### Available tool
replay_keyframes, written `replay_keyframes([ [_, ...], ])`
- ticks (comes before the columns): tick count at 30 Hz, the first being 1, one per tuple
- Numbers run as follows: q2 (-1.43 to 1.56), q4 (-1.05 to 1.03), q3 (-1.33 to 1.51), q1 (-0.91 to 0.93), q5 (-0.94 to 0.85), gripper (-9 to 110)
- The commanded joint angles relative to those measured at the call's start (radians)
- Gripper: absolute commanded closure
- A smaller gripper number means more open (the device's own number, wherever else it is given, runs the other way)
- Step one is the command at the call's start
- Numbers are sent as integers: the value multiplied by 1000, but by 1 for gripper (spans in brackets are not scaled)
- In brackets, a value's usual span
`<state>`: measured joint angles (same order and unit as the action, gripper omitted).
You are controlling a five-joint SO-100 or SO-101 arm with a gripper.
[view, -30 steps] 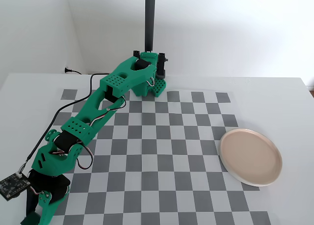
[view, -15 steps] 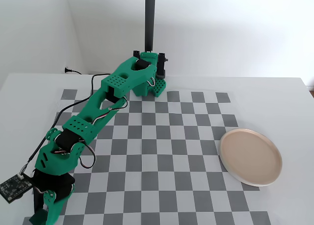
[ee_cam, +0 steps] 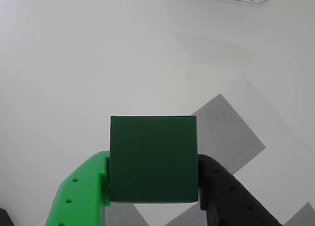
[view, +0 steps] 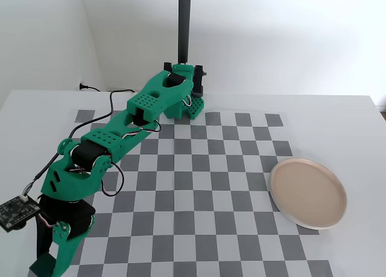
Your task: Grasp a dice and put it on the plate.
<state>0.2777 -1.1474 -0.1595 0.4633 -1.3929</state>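
In the wrist view the dice (ee_cam: 152, 157), a plain dark green cube, fills the gap between my gripper's (ee_cam: 153, 163) bright green finger (ee_cam: 83, 191) on the left and black finger (ee_cam: 221, 191) on the right; the gripper is shut on it. White table and grey checker squares show behind it. In the fixed view the gripper (view: 49, 262) hangs at the near left corner of the checkered mat, pointing down, and I can make out the dice between its fingers there. The pinkish-beige plate (view: 308, 192) lies bare at the mat's right edge, far from the gripper.
The arm's base (view: 181, 99) and a black pole (view: 184, 23) stand at the back of the checkered mat (view: 199, 186). A small circuit board (view: 15, 213) juts out left of the wrist. A black cable (view: 96, 108) runs along the left side.
The forearm and wrist have risen and swung slightly toward the mat; the gripper sits a little higher than a second ago, still at the near left corner.
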Motion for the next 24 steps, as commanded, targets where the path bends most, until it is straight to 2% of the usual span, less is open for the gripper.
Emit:
replay_keyframes([
  [1, 106, -3, -51, -26, 11, 106],
  [12, 453, 137, 442, -52, 25, 106],
  [24, 865, 413, 1072, -117, -12, 106],
])
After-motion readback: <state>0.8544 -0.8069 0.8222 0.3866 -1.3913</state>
